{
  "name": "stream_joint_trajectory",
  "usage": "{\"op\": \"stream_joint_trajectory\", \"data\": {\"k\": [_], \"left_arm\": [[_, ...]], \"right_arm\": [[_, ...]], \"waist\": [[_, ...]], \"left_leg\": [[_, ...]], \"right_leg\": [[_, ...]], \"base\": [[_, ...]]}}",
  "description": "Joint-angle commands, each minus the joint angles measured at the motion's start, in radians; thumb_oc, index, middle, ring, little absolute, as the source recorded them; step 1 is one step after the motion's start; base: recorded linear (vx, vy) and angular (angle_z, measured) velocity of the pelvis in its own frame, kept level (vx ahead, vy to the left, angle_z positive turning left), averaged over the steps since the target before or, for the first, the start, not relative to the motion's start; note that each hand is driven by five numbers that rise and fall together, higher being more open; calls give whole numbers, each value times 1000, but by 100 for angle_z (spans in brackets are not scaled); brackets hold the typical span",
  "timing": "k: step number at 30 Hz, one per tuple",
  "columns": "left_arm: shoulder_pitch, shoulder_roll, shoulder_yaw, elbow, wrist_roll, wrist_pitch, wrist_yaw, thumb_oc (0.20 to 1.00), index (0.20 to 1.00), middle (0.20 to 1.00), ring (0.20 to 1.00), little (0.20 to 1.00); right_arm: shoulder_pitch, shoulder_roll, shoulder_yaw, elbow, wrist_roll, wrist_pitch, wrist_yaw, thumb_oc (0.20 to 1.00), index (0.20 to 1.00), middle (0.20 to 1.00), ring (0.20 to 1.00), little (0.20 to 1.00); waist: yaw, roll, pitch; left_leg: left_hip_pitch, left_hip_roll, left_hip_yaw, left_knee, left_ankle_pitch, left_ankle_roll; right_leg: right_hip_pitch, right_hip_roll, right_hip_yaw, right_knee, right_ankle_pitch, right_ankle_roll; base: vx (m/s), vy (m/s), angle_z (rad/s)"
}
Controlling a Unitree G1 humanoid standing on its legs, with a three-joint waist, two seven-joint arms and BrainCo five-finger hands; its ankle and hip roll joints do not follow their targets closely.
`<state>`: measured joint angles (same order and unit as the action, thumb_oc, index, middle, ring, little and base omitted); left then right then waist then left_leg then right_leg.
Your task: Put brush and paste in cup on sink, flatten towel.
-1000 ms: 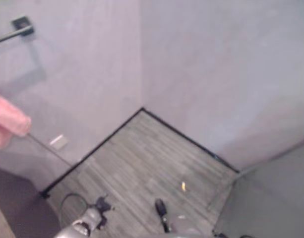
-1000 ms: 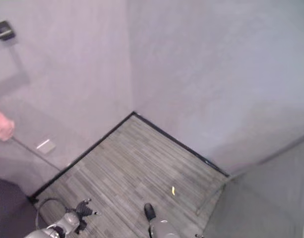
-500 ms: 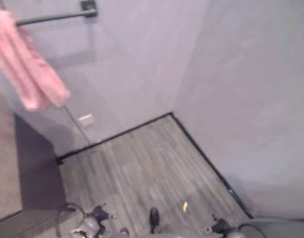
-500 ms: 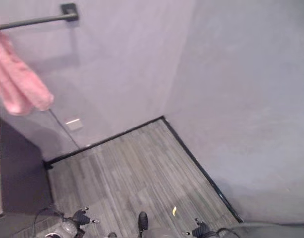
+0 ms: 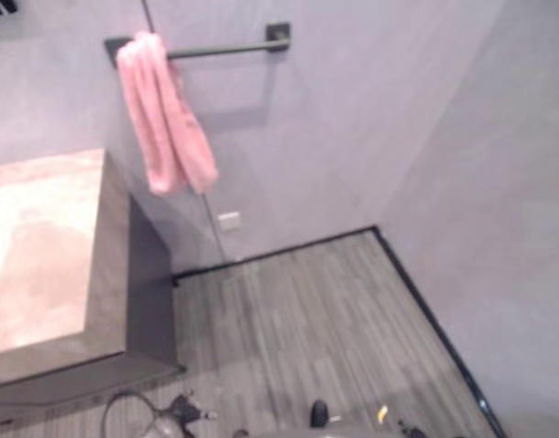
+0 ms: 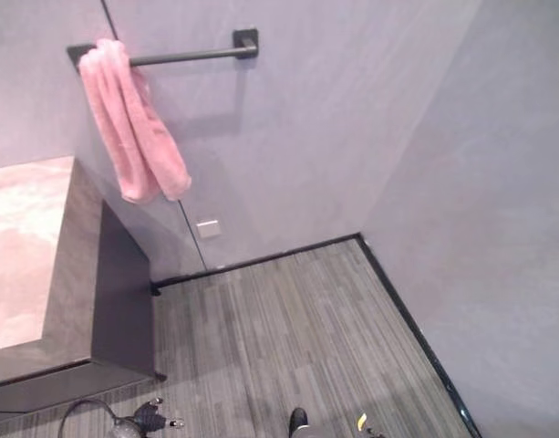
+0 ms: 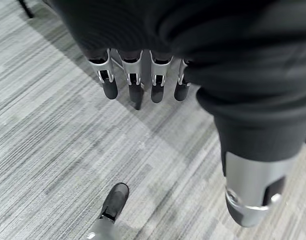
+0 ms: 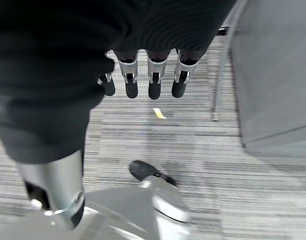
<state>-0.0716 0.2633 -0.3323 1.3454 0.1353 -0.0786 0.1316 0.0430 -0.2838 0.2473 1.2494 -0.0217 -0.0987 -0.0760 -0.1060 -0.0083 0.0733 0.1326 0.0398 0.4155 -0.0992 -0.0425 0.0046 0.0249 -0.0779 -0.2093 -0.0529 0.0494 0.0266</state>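
- The head camera has swung toward the robot's left over the last second: the whole picture has shifted, not the room's things. The pink terry towel (image 6: 131, 128), earlier just a corner at the picture's edge, is now in full view with the dark metal wall rail (image 6: 183, 56) it hangs from.
- The towel hangs bunched and folded over the rail's left end, in a narrow drape, not spread flat; the rest of the rail is bare.
- A stone-coloured tabletop with a dark side panel (image 5: 42, 246) has come into view below and to the left of the towel. What shows of its surface carries no cup, brush or paste, so I cannot tell where these are.
- My reading: the robot is orienting itself, and no part of the task looks done yet.
- The left robot hand (image 7: 138, 82) hangs above the grey striped floor (image 6: 288, 338), fingers straight and relaxed, holding and touching nothing.
- The right robot hand (image 8: 150, 77) hangs likewise, fingers loose and apart, empty; a small yellow scrap (image 8: 158, 113) lies on the floor beneath it.
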Motion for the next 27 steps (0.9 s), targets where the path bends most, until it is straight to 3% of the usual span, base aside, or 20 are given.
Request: {"op": "stream_joint_trajectory", "data": {"k": [1, 9, 17, 19, 20, 21, 23, 27], "left_arm": [[-25, 6, 1, 42, 5, -1, 10, 1000, 1000, 1000, 1000, 1000], [-17, -2, 8, 19, -7, -12, 27, 1000, 1000, 1000, 1000, 1000], [-35, -8, -30, 6, 20, -16, 35, 1000, 1000, 1000, 1000, 1000], [-38, -8, -30, 5, 20, -17, 38, 1000, 1000, 1000, 1000, 1000], [-44, -12, -33, 9, 16, -17, 38, 1000, 1000, 1000, 1000, 1000], [-44, -12, -32, 9, 16, -17, 38, 1000, 1000, 1000, 1000, 1000], [-47, -9, -28, 16, 14, -16, 37, 1000, 1000, 1000, 1000, 1000], [-57, -5, -28, 28, 18, -17, 39, 1000, 1000, 1000, 1000, 1000]], "right_arm": [[-32, -1, 35, 22, 3, -2, -15, 1000, 1000, 1000, 1000, 1000], [-49, 2, 41, -49, 39, -30, -13, 1000, 1000, 1000, 1000, 1000], [-90, 3, 42, -105, 98, -60, -12, 1000, 1000, 1000, 1000, 1000], [-94, 6, 49, -112, 103, -64, -13, 1000, 1000, 1000, 1000, 1000], [-99, 12, 56, -106, 113, -70, -12, 1000, 1000, 1000, 1000, 1000], [-99, 12, 56, -106, 113, -70, -12, 1000, 1000, 1000, 1000, 1000], [-92, 14, 64, -102, 112, -72, -11, 1000, 1000, 1000, 1000, 1000], [-84, 16, 64, -88, 95, -70, -18, 1000, 1000, 1000, 1000, 1000]], "waist": [[3, -40, 5], [20, -26, 24], [18, -5, 42], [16, -6, 49], [7, -8, 51], [7, -8, 51], [8, -13, 46], [21, -19, 53]], "left_leg": [[-15, -28, -18, 52, -91, 48], [-21, -65, -58, 48, -105, 90], [5, -104, -112, 39, -113, 123], [11, -112, -126, 40, -112, 129], [16, -115, -142, 40, -111, 128], [16, -115, -142, 39, -111, 128], [20, -115, -153, 31, -105, 123], [10, -107, -153, 34, -101, 118]], "right_leg": [[4, 9, 71, 78, -100, 61], [-25, -19, 76, 146, -88, 78], [-77, -31, 141, 310, -69, 82], [-101, -20, 173, 373, -79, 75], [-121, 24, 239, 407, -108, 69], [-122, 24, 240, 409, -109, 69], [-132, 72, 293, 380, -147, 60], [-147, 79, 287, 235, -86, 70]], "base": [[-12, 186, 0], [-18, 247, 6], [9, 208, 15], [21, 103, 29], [23, 38, 33], [46, 41, 36], [69, -6, 26], [47, -29, 27]]}}
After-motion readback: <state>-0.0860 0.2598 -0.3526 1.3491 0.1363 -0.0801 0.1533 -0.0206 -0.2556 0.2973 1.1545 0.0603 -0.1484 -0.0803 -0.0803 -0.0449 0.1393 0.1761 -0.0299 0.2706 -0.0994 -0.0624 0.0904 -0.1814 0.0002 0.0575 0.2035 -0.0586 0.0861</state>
